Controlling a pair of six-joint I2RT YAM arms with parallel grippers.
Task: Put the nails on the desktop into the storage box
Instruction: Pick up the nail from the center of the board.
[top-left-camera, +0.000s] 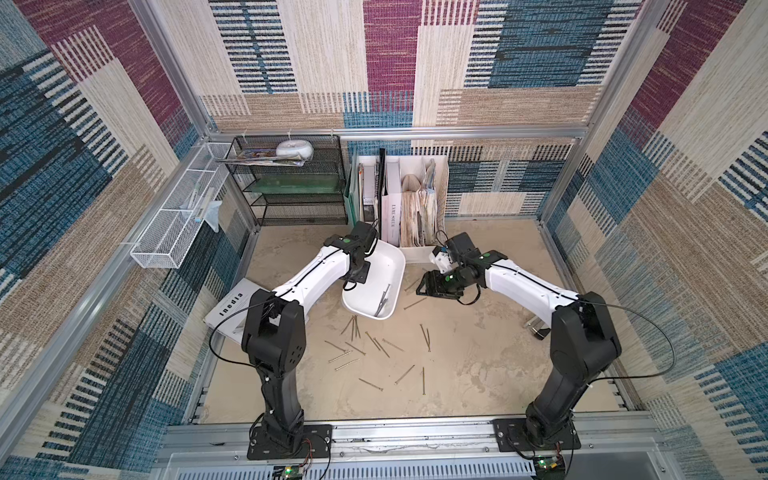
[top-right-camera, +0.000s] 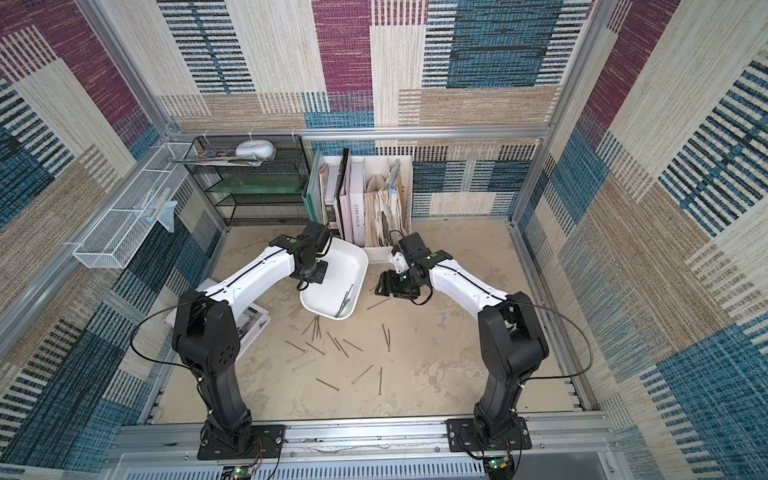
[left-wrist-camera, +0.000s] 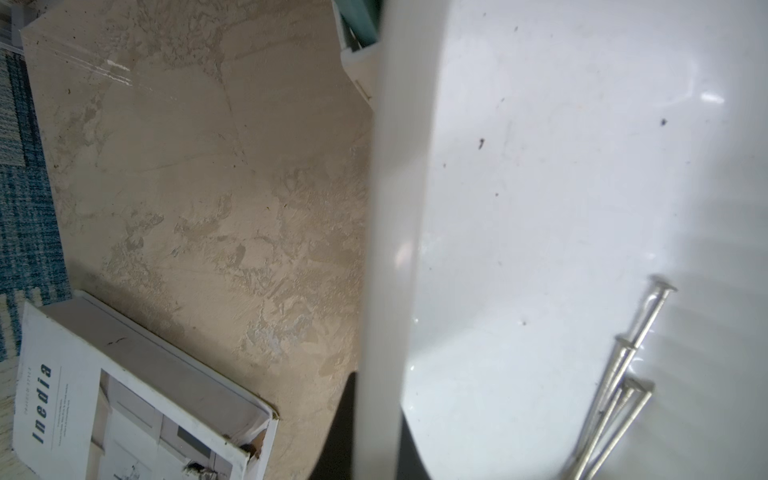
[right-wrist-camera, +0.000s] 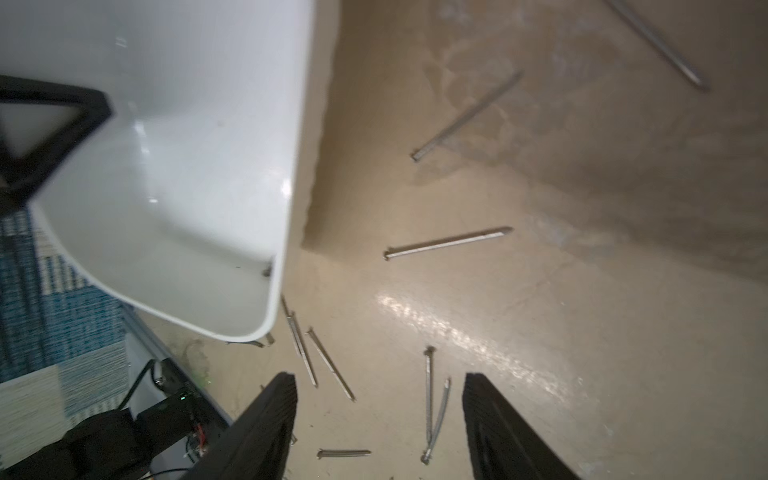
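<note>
Counting roughly four nails (left-wrist-camera: 619, 382) in the storage box (top-left-camera: 388, 266), rim pinched by my left gripper (top-left-camera: 357, 274); about twenty lie on the desktop (top-left-camera: 478, 365), right gripper (right-wrist-camera: 378, 386) spread, empty.

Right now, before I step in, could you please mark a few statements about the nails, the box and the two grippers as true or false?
1. A few nails lie inside the white box. True.
2. The desk is already cleared. False: many loose nails lie scattered on it.
3. The right gripper is open and holds nothing. True.
4. The left gripper hangs free of the box. False: it is shut on the box's rim.
5. A black mesh shelf stands against the back wall. True.
</note>
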